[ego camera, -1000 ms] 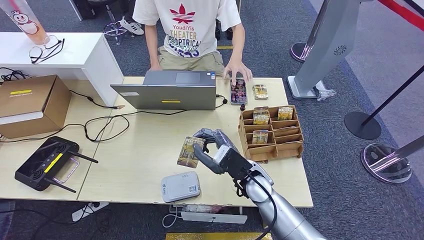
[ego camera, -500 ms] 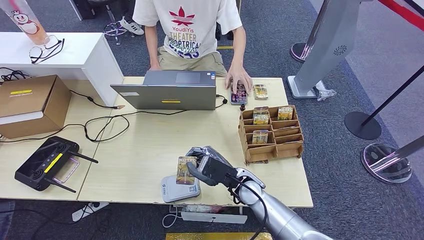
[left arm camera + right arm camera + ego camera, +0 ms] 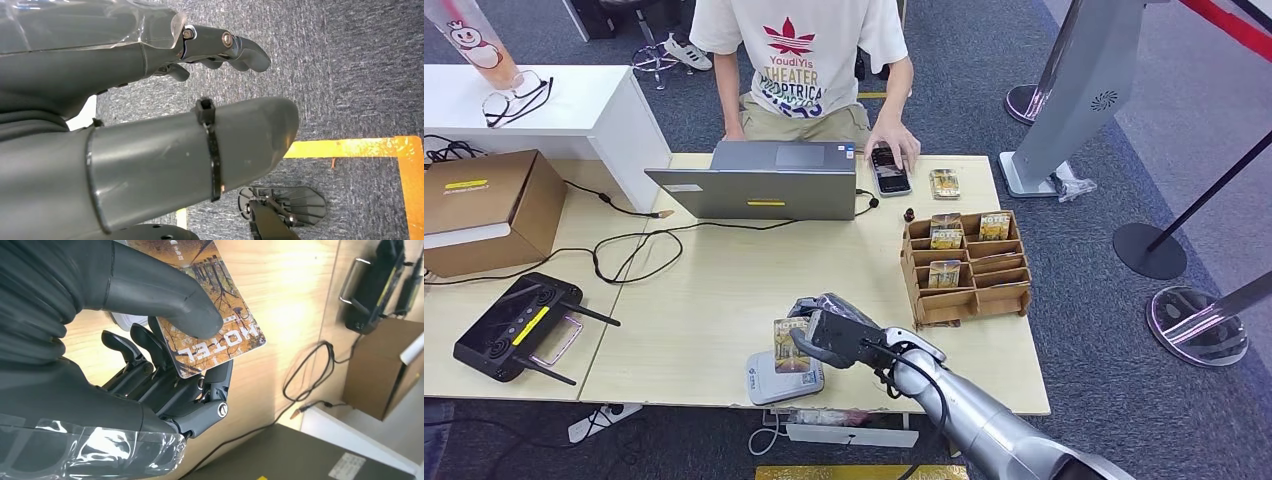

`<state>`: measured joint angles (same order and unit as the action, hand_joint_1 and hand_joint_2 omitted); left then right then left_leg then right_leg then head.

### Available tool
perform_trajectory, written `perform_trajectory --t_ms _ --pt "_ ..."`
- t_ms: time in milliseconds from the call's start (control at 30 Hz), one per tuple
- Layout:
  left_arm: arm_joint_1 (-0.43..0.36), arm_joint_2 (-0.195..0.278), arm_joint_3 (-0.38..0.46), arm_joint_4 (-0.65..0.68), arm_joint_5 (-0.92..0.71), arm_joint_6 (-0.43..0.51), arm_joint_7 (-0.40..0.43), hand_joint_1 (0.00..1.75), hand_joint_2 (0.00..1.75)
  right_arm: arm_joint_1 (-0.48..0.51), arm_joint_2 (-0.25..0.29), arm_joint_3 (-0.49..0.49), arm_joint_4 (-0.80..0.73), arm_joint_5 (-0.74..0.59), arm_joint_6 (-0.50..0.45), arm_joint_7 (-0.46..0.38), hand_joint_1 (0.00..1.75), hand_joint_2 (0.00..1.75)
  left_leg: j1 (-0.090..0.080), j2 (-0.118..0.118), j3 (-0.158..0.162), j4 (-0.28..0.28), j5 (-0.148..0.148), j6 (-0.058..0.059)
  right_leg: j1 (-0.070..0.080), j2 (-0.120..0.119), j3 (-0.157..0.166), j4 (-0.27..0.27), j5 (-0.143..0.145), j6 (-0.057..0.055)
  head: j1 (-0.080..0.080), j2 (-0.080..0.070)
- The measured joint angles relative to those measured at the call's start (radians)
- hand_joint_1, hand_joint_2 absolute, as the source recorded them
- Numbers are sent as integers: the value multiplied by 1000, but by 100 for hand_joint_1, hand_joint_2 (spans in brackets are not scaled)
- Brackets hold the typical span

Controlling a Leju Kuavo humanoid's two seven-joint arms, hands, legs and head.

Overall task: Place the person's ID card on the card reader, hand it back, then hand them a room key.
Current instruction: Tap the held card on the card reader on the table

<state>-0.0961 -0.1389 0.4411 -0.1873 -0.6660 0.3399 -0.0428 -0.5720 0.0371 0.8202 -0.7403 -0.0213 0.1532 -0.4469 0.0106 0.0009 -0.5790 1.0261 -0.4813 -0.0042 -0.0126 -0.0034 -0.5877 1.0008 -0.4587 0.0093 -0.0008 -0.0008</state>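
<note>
One card (image 3: 210, 335), printed HOTEL, is pinched in the right hand (image 3: 839, 335) between the thick thumb on its face and the dark fingers (image 3: 165, 375) behind it, poised over the white card reader (image 3: 784, 375) at the table's (image 3: 714, 290) near edge. Just right of the hand stands a wooden rack (image 3: 969, 265) with more cards. Across the table, a laptop (image 3: 769, 180) stands before a person (image 3: 809, 60) whose hand rests on a phone (image 3: 889, 170). Bare tabletop lies left of the reader. Hanging over carpet, the left hand (image 3: 150, 100) holds nothing, fingers loosely apart.
</note>
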Motion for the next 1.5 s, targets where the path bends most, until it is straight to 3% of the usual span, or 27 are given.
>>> perform_trajectory --t_ms 600,1500 --pt "-9 0 -3 0 -6 -2 10 0 0 -73 60 92 205 -7 43 26 175 175 0 0 0 0 0 0 0 0 0 0 0 0 0 0" --pt "-10 0 -11 0 -15 -6 20 0 0 -101 59 97 327 -60 -10 47 175 175 0 0 0 0 0 0 0 0 0 0 0 0 0 0"
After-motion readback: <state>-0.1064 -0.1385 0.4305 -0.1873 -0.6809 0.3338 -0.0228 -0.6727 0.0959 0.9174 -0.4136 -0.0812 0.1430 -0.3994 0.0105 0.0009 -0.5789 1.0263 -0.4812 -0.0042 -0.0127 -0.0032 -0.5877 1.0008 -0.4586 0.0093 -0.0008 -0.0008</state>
